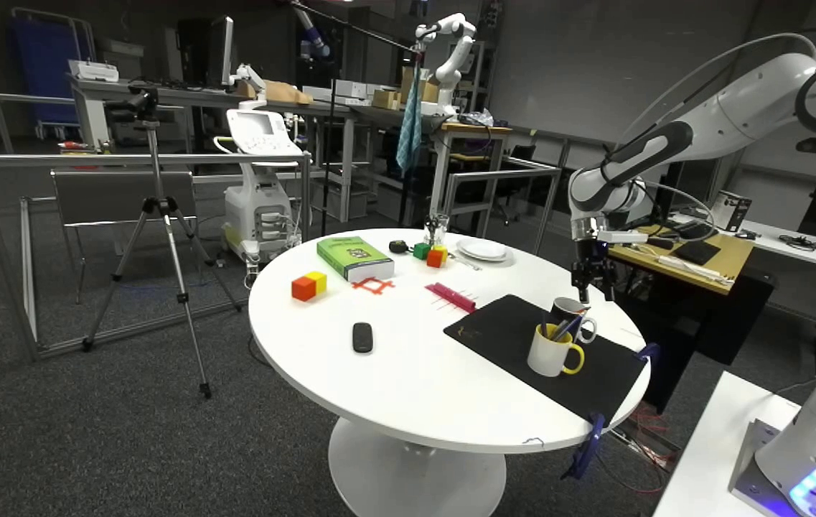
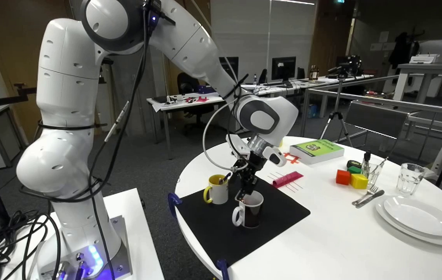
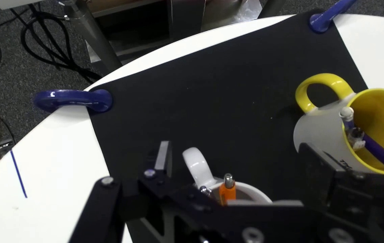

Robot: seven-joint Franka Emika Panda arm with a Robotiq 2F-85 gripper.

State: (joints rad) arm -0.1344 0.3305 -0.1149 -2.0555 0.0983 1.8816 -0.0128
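Both fingers of my gripper (image 3: pixel 242 162) stand wide apart with nothing between them, pointing down over the black mat (image 3: pixel 212 94). Nearest is a dark mug (image 2: pixel 252 216) with a white inside and white handle (image 3: pixel 197 165). In the wrist view an orange pen (image 3: pixel 227 193) and a metal pen tip rise from it, while the gripper's body hides its lower part. Beside it a white mug (image 1: pixel 546 355) with yellow handle and inside holds a purple pen (image 3: pixel 381 152) and others. In the exterior views the gripper (image 1: pixel 596 294) hangs close above the dark mug; contact cannot be made out.
Blue clamps (image 3: pixel 73 99) grip the mat's corners at the table edge. Elsewhere on the round white table (image 1: pixel 408 373) are a magenta tube (image 1: pixel 453 296), a green book (image 1: pixel 354 257), coloured blocks (image 1: pixel 303 287), a black oblong device (image 1: pixel 362 337), stacked plates (image 2: pixel 419 216), cutlery and glasses.
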